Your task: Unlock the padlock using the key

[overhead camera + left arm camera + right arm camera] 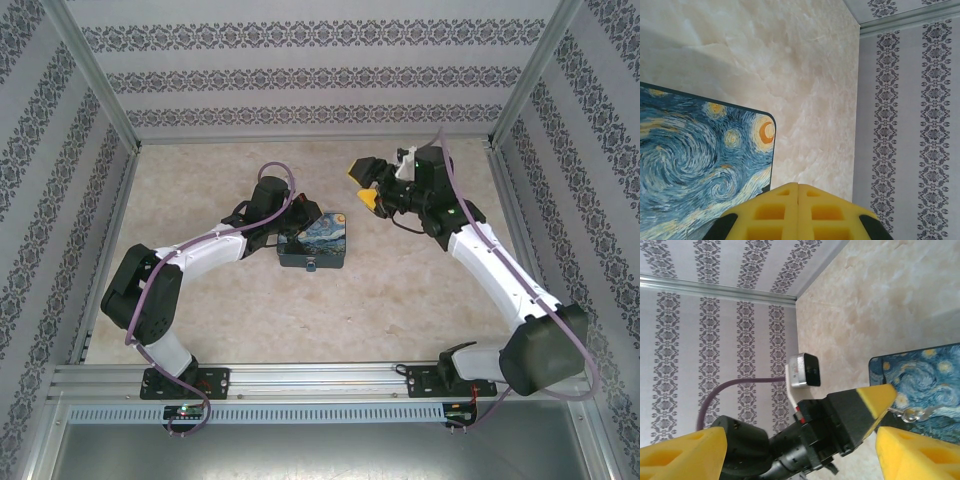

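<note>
Left fingers (775,212) across tin (322,234) from padlock (310,264)

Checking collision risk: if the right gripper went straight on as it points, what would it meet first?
Probably the shut left gripper, framed between the open fingers of the right gripper in its wrist view; depth is unclear.

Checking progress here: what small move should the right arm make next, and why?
Probably lower the open right claw toward the tin: it hangs apart from it, while the shut left claw sits at the tin's edge beside a small silvery piece.
</note>
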